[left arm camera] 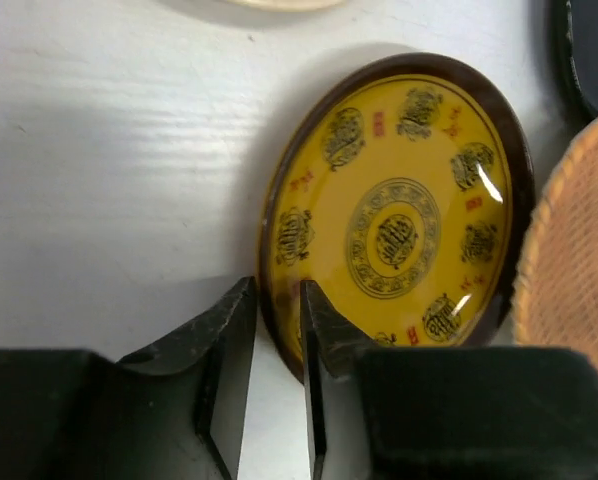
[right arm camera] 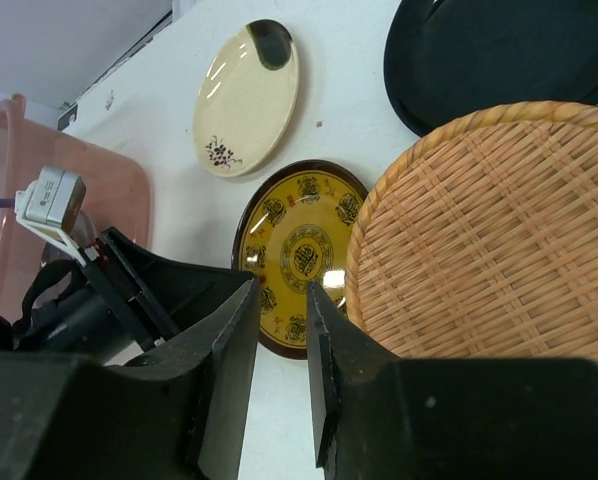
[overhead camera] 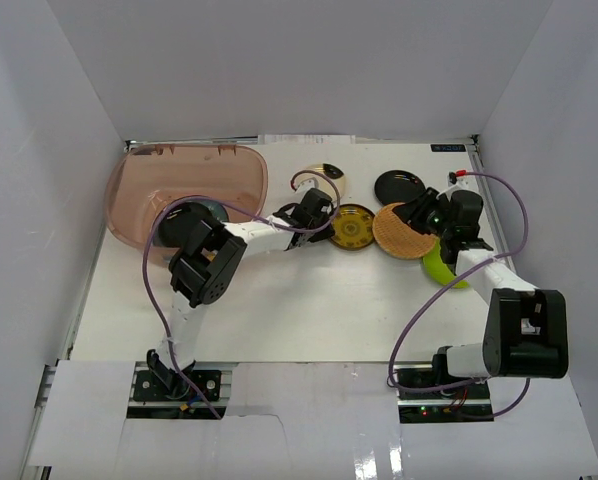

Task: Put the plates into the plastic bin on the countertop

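Top external: cream (overhead camera: 329,172), black (overhead camera: 399,186), yellow (overhead camera: 355,228), woven (overhead camera: 397,232), lime (overhead camera: 441,268) plates outside bin (overhead camera: 219,170). My left gripper (left arm camera: 277,290) straddles yellow rim, grip unconfirmed; right gripper (right arm camera: 281,290): empty.

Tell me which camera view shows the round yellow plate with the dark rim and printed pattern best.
The left wrist view. There the round yellow patterned plate is large in the frame and its motifs are clear. The right wrist view shows it smaller, partly behind the orange woven-look plate. The top view shows it tiny.
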`<state>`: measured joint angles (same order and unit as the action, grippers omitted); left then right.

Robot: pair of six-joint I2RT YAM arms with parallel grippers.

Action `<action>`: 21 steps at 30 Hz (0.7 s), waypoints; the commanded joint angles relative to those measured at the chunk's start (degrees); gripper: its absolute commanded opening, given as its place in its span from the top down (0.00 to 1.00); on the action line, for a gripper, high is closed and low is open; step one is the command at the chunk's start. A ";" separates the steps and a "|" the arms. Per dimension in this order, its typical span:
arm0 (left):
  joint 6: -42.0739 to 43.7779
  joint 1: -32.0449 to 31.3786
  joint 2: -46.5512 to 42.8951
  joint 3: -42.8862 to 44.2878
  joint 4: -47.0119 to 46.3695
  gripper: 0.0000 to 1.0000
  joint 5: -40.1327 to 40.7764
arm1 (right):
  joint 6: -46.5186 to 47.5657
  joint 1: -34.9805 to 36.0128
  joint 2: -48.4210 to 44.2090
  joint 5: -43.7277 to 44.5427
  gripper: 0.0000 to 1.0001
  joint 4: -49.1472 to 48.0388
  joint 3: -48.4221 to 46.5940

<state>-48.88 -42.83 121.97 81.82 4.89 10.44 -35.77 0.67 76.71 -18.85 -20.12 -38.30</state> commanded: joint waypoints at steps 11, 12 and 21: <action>5.55 2.14 -12.45 -12.62 1.35 1.00 3.80 | 5.62 9.17 19.41 4.69 0.50 4.11 -19.95; 6.60 2.14 -15.85 -15.17 1.88 1.00 3.28 | 6.32 10.22 22.49 5.92 0.49 5.52 -23.27; 11.43 2.05 -42.23 -23.46 6.10 1.00 2.40 | 7.64 14.18 37.54 9.36 0.41 12.91 -40.34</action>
<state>-40.53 -40.86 90.02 58.00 10.90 12.64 -29.63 13.74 111.15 -11.86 -10.74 -73.41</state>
